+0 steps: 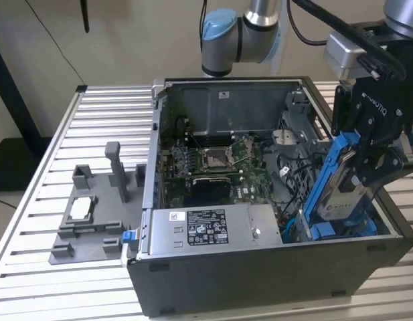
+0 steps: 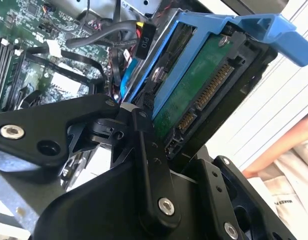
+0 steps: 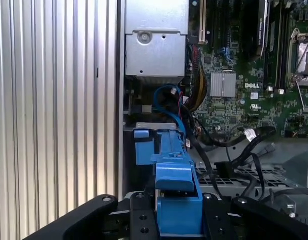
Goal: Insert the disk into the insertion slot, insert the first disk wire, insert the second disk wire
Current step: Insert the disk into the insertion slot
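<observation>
Inside the open computer case (image 1: 260, 281), the first step is in hand: my gripper (image 1: 367, 167) has its jaws clamped on the disk (image 1: 330, 194), held tilted with its lower end at the slot (image 1: 313, 231). Seating it, I judge, calls for squaring it up. The second wrist view bares its connectors (image 2: 208, 95); the exterior view gives its tilt.

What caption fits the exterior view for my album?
The gripper holds the tilted disk at one end of the open computer case.

The disk (image 1: 340, 190), silver-grey in a blue carrier, stands steeply tilted.
</observation>
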`<state>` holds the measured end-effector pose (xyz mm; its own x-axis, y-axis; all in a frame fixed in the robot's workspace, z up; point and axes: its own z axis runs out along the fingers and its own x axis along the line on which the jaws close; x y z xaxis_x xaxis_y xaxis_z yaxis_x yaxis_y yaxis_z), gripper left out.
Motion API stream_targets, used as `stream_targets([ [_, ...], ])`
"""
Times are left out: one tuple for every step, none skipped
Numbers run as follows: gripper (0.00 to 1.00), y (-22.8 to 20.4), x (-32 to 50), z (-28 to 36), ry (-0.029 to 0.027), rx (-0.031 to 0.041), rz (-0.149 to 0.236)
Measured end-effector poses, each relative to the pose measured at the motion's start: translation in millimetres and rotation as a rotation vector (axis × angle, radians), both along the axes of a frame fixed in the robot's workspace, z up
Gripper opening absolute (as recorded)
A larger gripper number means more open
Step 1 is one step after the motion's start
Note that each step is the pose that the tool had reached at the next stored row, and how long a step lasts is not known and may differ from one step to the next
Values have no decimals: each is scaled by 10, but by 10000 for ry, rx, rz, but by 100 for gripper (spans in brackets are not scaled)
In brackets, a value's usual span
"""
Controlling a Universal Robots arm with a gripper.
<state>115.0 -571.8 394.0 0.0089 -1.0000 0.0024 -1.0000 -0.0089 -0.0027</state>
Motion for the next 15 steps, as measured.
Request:
stream_targets([
  [33, 4, 0, -18, 0, 1, 1],
  [33, 9, 0, -36, 0, 0, -1],
  [33, 14, 0, -55, 0, 0, -1],
  [33, 16, 0, -72, 0, 0, -1],
  [33, 17, -1, -80, 0, 0, -1],
  [33, 17, 0, -79, -1, -2, 0],
  [34, 17, 0, -79, -1, -6, 1],
  [34, 17, 0, -78, 0, -5, 0],
  [40, 17, -1, -73, 0, -7, 0],
  [40, 17, -1, -58, -1, -6, 0],
  [40, 17, -1, -39, -3, -6, -1],
  [40, 17, -1, -19, -4, -4, 0],
  [40, 17, -3, -12, -5, -4, 0],
  [40, 18, -11, -14, -5, 0, -3],
  [40, 19, -18, -12, -5, -1, -9],
])
